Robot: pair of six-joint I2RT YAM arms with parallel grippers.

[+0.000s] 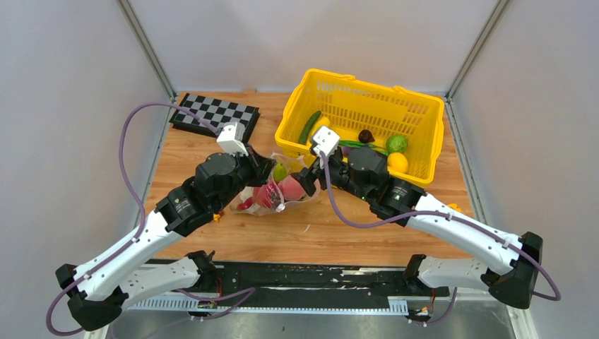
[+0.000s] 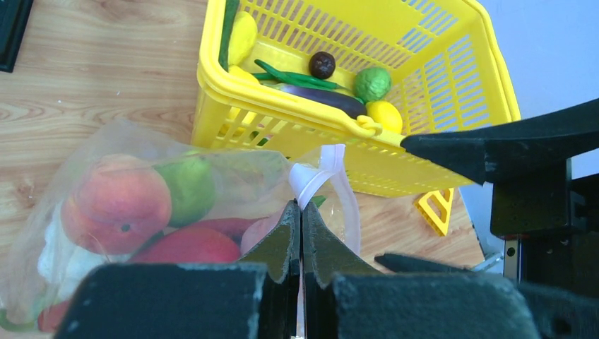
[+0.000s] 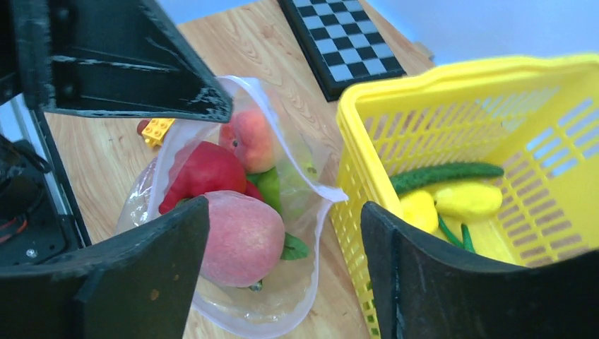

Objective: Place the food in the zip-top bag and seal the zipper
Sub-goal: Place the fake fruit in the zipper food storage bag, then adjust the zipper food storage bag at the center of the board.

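The clear zip-top bag (image 1: 272,198) lies on the wood between the two arms, its mouth gaping toward the basket. Inside it are food pieces: a peach (image 2: 116,201), a green fruit (image 2: 187,185), a red pepper (image 3: 205,169) and a pink peach (image 3: 244,236). My left gripper (image 2: 301,206) is shut on the bag's pale zipper rim (image 2: 321,169) and holds it up. My right gripper (image 3: 285,208) is open just above the bag's mouth, nothing between its fingers. The rim (image 3: 321,191) curls between the bag and the basket. No slider shows.
A yellow basket (image 1: 367,99) stands just behind the bag, holding a cucumber (image 3: 445,173), yellow pieces (image 3: 466,199), a lime (image 2: 372,82), a lemon (image 2: 383,113). A checkerboard (image 1: 215,113) lies at back left. A small yellow block (image 3: 157,129) sits beside the bag.
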